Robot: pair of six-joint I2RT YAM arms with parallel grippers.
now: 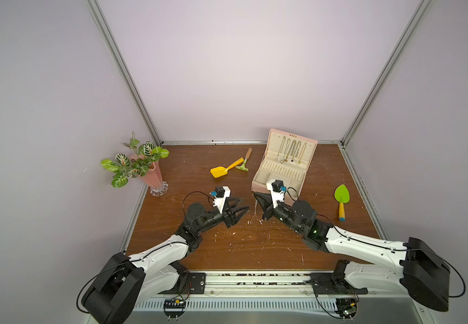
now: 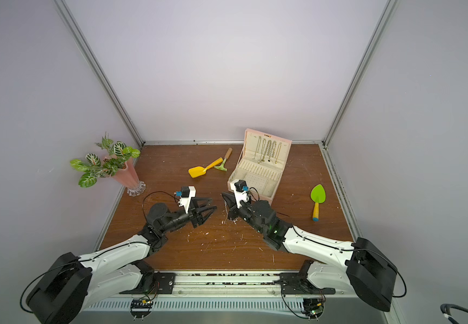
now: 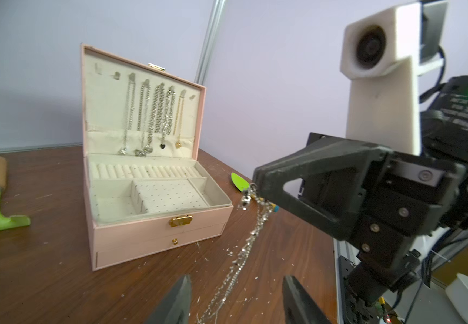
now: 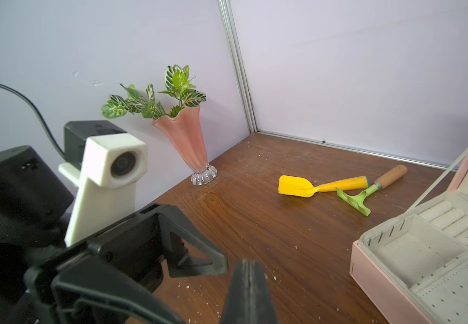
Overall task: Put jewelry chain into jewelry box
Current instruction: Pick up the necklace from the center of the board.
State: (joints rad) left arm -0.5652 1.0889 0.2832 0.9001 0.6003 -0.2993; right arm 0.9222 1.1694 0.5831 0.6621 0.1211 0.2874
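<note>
**benchrat:** So where's the chain at right now?

**yam_fan:** The right gripper (image 3: 256, 181) has it. Its black jaws are pinched fully together on the top end of the thin silver jewelry chain (image 3: 255, 232), and the rest dangles down toward the brown wooden table (image 1: 255, 252). I can't tell if the bottom end touches the wood or just clears it. There are white crumbs scattered right there too.

**benchrat:** And the left one?

**yam_fan:** The left gripper (image 1: 244, 204) sits just left of the hanging chain, jaws about halfway apart, nothing in them. My guess is it's parked there to steady or gather the loose tail, since a limp chain swings and would drag over the box wall.

**benchrat:** Box ready?

**yam_fan:** Yep. The pink rectangular jewelry box (image 3: 157, 235) with cream padding stands just beyond the right gripper, toward the far right. Its lid is propped upright, so the tray is reachable from above. Several necklaces (image 3: 154, 112) hang inside the lid. The chain isn't in the box yet; it's hanging just near-left of the box's front corner. Holding it by one end makes sense to me: lift it, carry it over the near wall, then lower it so it piles into an empty compartment. The risk I see is the tail snagging on the rim or the small gold clasp (image 3: 181, 220).
</note>
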